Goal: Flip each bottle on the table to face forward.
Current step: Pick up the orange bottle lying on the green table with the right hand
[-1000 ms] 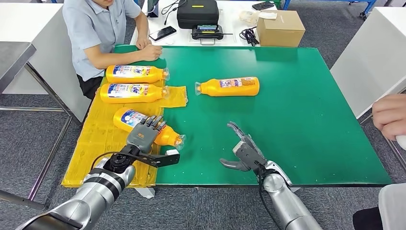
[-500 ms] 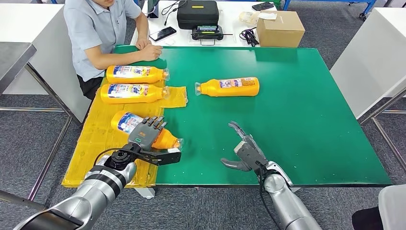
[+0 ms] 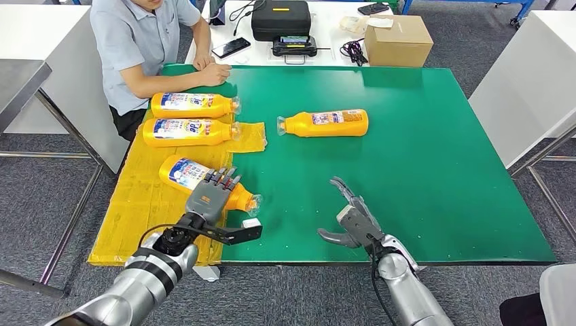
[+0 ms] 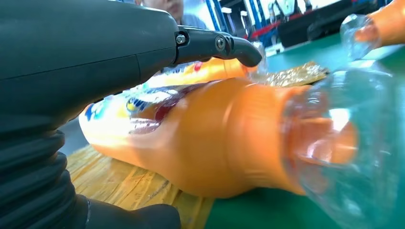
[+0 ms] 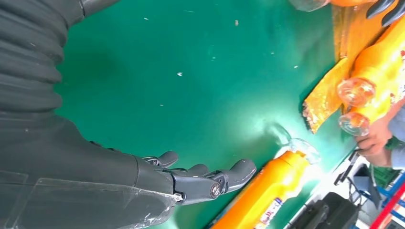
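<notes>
Back toward the robot comes the left hand [image 3: 208, 195], a touch higher than half a second ago, and the near bottle [image 3: 204, 180] has rolled so more of its blue-and-white label faces up. Fingers [image 3: 224, 179] lie straight and side by side across the bottle's orange shoulder, a black bracket stuck out to the side over the green table [image 3: 421, 163]; the clear cap [image 4: 334, 148] pokes out past the fingertips. No real grip here, just an open hand. Right hand [image 3: 354, 216] hovers low over the green, fingers spread, holding nothing. Far beyond its fingertips lies the lone bottle [image 3: 325, 123]. Two more bottles [image 3: 193, 117] sit on the yellow mat [image 3: 136, 204], well past the left fingertips, near the seated person [image 3: 146, 41]
</notes>
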You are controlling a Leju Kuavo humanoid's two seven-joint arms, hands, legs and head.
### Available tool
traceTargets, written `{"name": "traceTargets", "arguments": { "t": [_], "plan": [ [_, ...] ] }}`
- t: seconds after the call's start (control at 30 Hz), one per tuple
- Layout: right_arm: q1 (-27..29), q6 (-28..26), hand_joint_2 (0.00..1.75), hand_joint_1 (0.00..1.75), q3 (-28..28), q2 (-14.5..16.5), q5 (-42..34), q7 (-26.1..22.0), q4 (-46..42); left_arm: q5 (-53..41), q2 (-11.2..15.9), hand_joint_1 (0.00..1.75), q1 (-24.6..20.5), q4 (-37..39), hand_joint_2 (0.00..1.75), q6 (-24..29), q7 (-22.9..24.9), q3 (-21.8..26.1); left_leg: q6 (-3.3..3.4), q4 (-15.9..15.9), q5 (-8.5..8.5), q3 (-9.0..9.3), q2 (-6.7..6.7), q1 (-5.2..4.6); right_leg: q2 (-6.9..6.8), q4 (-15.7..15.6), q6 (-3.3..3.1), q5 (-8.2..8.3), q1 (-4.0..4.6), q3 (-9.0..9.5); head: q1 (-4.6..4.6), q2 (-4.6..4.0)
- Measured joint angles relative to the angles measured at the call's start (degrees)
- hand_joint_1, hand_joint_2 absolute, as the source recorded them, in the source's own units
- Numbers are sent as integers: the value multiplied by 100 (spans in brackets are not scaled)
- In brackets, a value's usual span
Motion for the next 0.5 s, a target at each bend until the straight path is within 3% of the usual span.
{"name": "traceTargets", "arguments": {
  "t": [0.5],
  "plan": [
    [287, -87, 175, 0, -155, 7, 34, -18, -177, -386, 99, 0, 409, -768, 175, -45, 494, -430, 0, 0, 0, -10, 0, 1, 0, 0, 0, 0, 1, -12, -1, 0]
  ]
}}
